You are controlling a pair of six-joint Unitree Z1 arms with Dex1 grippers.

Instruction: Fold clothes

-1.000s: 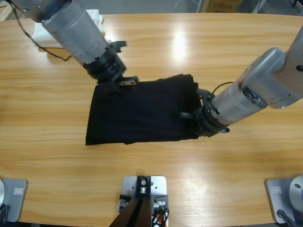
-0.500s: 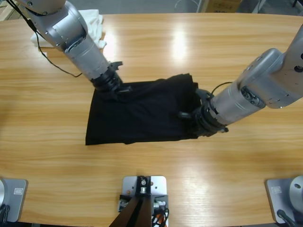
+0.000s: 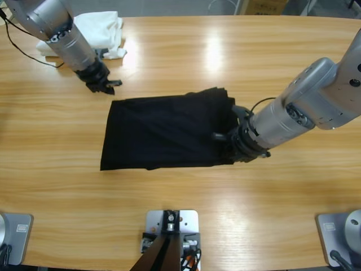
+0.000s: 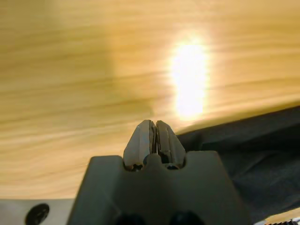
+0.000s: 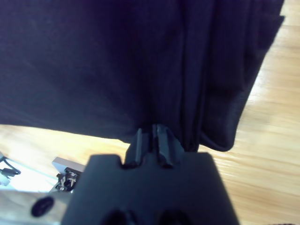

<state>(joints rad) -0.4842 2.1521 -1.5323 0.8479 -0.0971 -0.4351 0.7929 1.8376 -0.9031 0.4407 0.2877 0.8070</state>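
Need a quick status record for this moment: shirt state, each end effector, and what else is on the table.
shirt: black shirt lies folded into a rough rectangle on the wooden table, bunched in pleats at its right edge
left end effector: jaws shut, empty, off the shirt's upper left corner, apart from the fabric
right end effector: at the shirt's bunched right edge, jaws closed, tips against the fabric; a grip on the cloth cannot be confirmed
other items: white garment pile at the far left of the table, behind the left arm
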